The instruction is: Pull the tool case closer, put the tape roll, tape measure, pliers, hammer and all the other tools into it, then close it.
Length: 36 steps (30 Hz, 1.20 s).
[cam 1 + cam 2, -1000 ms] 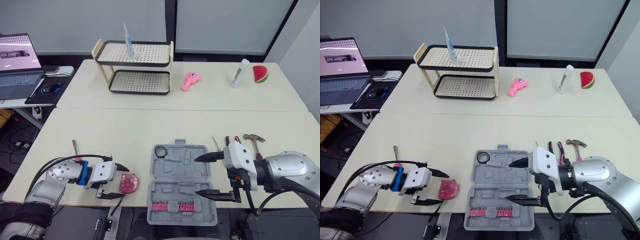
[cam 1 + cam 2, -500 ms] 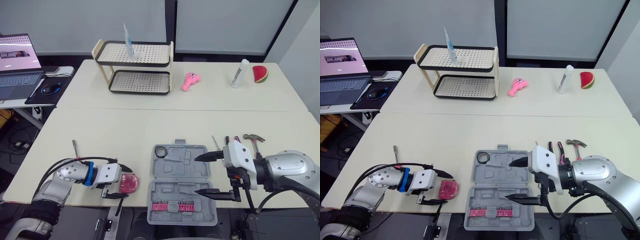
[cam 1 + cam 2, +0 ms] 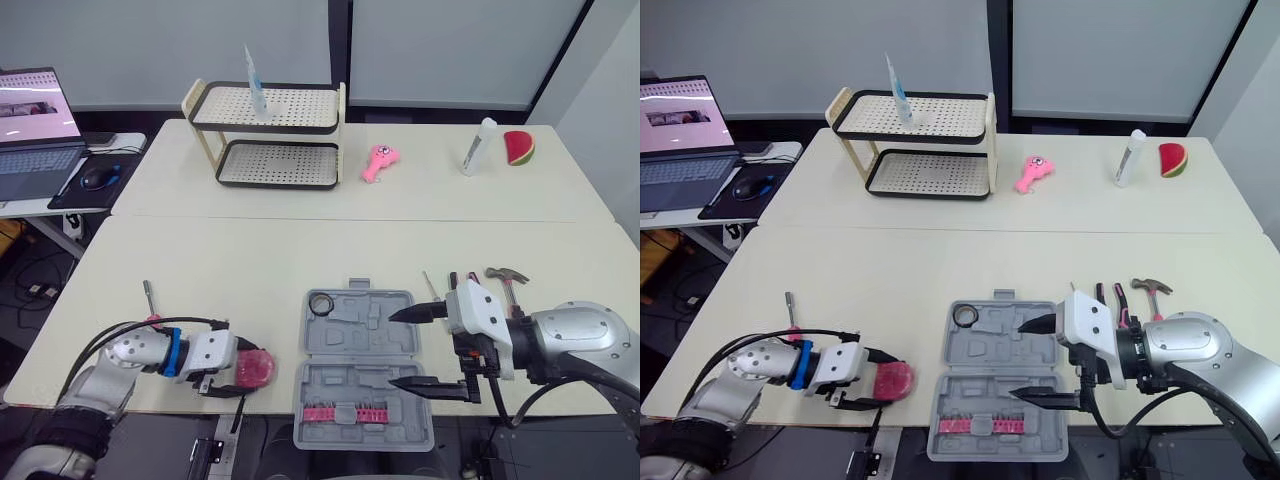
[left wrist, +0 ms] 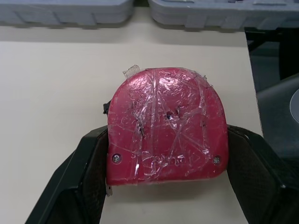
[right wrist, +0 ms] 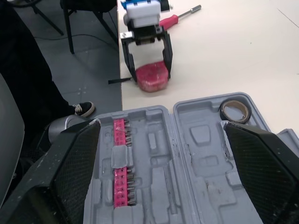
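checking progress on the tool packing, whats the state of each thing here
tool case, open flat on the table
tape roll, in the case's far left corner
tape measure, on the table, not yet in the case
left gripper, at the tape measure
right gripper, open over the case
hammer, lying on the table right of the case
pliers, lying beside the hammer
screwdriver, lying on the table
laptop, open, screen lit

Bright, even, sharp; soft shadows
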### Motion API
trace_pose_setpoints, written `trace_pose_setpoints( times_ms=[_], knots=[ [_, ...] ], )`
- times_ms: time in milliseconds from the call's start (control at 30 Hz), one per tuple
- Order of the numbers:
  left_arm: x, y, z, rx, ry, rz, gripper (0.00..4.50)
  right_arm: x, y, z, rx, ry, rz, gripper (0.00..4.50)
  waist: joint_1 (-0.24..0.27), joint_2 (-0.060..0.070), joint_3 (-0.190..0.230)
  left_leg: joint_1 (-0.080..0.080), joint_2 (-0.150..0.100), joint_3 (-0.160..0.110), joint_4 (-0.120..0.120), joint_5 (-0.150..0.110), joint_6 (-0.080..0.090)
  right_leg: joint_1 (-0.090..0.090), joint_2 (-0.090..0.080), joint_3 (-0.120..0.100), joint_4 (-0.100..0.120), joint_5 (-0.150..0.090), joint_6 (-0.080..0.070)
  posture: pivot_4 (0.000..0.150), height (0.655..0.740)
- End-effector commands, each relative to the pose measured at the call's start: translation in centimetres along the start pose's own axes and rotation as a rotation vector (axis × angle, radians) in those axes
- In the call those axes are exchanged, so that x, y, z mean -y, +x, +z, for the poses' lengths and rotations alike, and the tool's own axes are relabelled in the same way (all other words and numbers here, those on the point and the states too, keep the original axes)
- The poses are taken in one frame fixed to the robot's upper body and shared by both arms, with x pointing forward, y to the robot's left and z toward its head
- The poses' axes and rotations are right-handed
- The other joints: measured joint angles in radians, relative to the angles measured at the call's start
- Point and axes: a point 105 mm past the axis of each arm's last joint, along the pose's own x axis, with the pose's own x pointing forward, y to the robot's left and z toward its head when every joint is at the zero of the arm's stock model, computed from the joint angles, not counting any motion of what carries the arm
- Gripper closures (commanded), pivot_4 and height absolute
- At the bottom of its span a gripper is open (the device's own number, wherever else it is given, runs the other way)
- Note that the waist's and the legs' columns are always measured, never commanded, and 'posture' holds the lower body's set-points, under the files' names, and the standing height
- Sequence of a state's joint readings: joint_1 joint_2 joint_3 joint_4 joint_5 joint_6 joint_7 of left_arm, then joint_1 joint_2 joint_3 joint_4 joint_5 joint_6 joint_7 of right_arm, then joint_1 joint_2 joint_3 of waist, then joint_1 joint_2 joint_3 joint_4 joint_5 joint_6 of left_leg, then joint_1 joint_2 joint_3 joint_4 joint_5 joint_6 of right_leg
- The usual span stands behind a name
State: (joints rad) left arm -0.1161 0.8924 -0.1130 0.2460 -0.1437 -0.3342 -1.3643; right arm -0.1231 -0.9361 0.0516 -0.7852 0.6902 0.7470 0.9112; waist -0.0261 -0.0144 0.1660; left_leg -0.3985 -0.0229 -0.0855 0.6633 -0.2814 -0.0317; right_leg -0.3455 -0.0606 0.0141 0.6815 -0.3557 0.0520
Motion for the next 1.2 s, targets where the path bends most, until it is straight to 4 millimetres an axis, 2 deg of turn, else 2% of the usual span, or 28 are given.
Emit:
trace_pose_setpoints(
  times_ms=[33, 167, 333, 567, 667, 833, 1067, 1167, 1200],
  knots=[
    [-1.3, -1.5, 4.3, 0.073, 0.119, 0.056, 1.36, -0.3, -0.4, 0.5, 0.009, -0.006, -0.029, 0.00, 0.001, 0.000, 0.000, 0.000, 0.000, 0.000, 0.000, 0.000, 0.000, 0.000, 0.000, 0.000, 0.000, 0.000, 0.000, 0.150, 0.7290],
    [-1.5, -0.1, 8.3, 0.133, 0.166, 0.058, 1.36, 0.5, 0.0, -0.1, 0.029, 0.178, -0.101, 0.00, 0.000, 0.000, 0.000, 0.001, -0.001, -0.001, 0.001, 0.000, 0.000, 0.002, 0.000, 0.001, -0.001, 0.000, 0.000, 0.150, 0.7290],
    [-1.5, 2.1, 11.4, 0.184, 0.180, 0.063, 1.36, 1.5, 2.0, 0.0, 0.136, 0.541, -0.118, 0.00, -0.004, -0.002, -0.001, 0.001, 0.000, 0.000, 0.000, 0.000, 0.000, 0.003, 0.002, 0.001, 0.000, 0.000, 0.000, 0.150, 0.7290],
    [-1.3, 3.1, 12.2, 0.200, 0.152, 0.056, 1.36, 1.0, 4.7, 0.1, 0.195, 0.863, -0.065, 0.00, -0.006, -0.002, -0.001, 0.001, 0.001, 0.000, 0.000, 0.000, 0.000, 0.002, 0.002, 0.001, 0.000, 0.000, 0.000, 0.150, 0.7290],
    [-1.3, 3.4, 12.4, 0.209, 0.150, 0.051, 1.36, 1.0, 5.9, 0.8, 0.238, 0.963, -0.016, 0.00, -0.006, -0.002, -0.001, 0.001, 0.001, -0.001, 0.000, 0.000, 0.000, 0.002, 0.002, 0.001, 0.000, 0.000, 0.000, 0.150, 0.7290],
    [-1.3, 3.7, 12.5, 0.219, 0.150, 0.042, 1.36, 1.1, 7.1, 1.4, 0.253, 1.038, 0.013, 0.00, -0.006, -0.002, -0.001, 0.001, 0.000, -0.001, 0.000, 0.000, 0.000, 0.002, 0.002, 0.001, 0.000, 0.000, 0.000, 0.150, 0.7290],
    [-1.3, 4.0, 12.7, 0.236, 0.155, 0.039, 1.36, 1.4, 8.0, 1.1, 0.241, 1.067, 0.020, 0.00, -0.006, -0.002, -0.001, 0.001, 0.000, 0.000, 0.000, 0.000, 0.000, 0.001, 0.002, 0.001, 0.000, 0.000, 0.000, 0.150, 0.7290],
    [-1.2, 4.0, 12.8, 0.242, 0.154, 0.035, 1.36, 1.6, 8.2, 1.0, 0.242, 1.072, 0.016, 0.54, -0.006, -0.002, -0.001, 0.001, 0.000, 0.000, 0.000, 0.000, 0.000, 0.001, 0.002, 0.001, 0.000, 0.000, 0.000, 0.150, 0.7290],
    [-1.2, 4.0, 12.8, 0.243, 0.155, 0.034, 1.36, 1.7, 8.3, 1.0, 0.243, 1.073, 0.015, 0.85, -0.006, -0.002, -0.001, 0.001, 0.001, 0.000, 0.000, 0.000, 0.000, 0.001, 0.002, 0.001, 0.000, 0.000, 0.000, 0.150, 0.7290]
  ],
)
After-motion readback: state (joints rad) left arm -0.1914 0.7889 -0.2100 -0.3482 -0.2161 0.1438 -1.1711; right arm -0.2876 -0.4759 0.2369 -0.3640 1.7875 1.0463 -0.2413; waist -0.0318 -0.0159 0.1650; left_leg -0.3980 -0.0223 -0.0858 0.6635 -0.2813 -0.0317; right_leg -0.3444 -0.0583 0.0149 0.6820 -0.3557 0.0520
